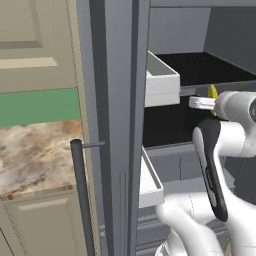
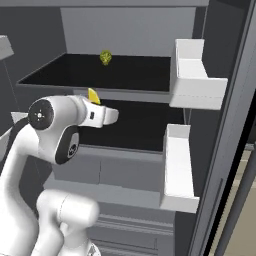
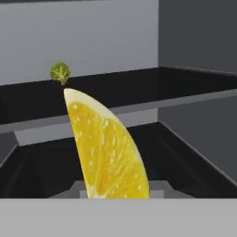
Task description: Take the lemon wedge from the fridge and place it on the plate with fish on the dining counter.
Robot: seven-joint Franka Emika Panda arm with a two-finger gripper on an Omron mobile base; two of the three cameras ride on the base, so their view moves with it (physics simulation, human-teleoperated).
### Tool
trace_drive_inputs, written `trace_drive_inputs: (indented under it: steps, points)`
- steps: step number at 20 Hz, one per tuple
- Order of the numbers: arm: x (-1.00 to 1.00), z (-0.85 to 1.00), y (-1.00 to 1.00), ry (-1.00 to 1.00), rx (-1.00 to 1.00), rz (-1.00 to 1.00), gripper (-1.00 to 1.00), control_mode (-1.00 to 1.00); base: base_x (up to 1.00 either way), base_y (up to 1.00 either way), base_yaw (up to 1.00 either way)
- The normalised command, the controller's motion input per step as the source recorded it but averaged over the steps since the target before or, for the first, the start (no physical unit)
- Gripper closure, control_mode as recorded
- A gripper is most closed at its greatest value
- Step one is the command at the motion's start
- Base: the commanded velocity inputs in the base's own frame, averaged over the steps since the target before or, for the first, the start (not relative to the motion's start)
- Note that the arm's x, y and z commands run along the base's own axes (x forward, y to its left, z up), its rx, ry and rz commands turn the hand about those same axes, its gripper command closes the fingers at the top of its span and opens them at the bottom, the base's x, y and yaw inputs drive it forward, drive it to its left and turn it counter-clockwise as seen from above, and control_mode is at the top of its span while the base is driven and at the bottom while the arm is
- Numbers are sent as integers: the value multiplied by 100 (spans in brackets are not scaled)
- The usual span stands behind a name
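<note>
Over on the left, beige panelled cabinets [image 1: 30, 35] fill the upper wall, their raised frames catching soft, even light. Below them runs a flat green band of wall [image 1: 40, 106], plain and unbroken. Under that sits a mottled brown-beige marble worktop [image 1: 37, 155], its veining bright and blotchy. Beneath the slab comes another beige panelled cabinet front [image 1: 42, 225]. At the far right edge of the right base view, a thin sliver of beige [image 2: 247, 200] peeks through. Lighting is flat, with no hard shadows anywhere.
</note>
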Motion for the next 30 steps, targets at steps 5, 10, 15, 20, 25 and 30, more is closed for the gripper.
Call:
trace_drive_inputs:
  steps: [5, 10, 15, 20, 25, 30]
  points:
    - [-47, 11, -1, -8, 0, 9, 100, -100, 0, 0, 0]
    - [-40, -5, 0, 1, 0, 4, 100, 100, -40, -7, 5]
    - [0, 0, 0, 0, 0, 0, 100, 100, -100, -19, 29]
    - [0, 0, 0, 0, 0, 0, 100, 100, -66, -11, 63]
    - [0, 0, 0, 0, 0, 0, 100, 100, -48, -12, 74]
    - [0, 0, 0, 0, 0, 0, 100, 100, -41, -6, 78]
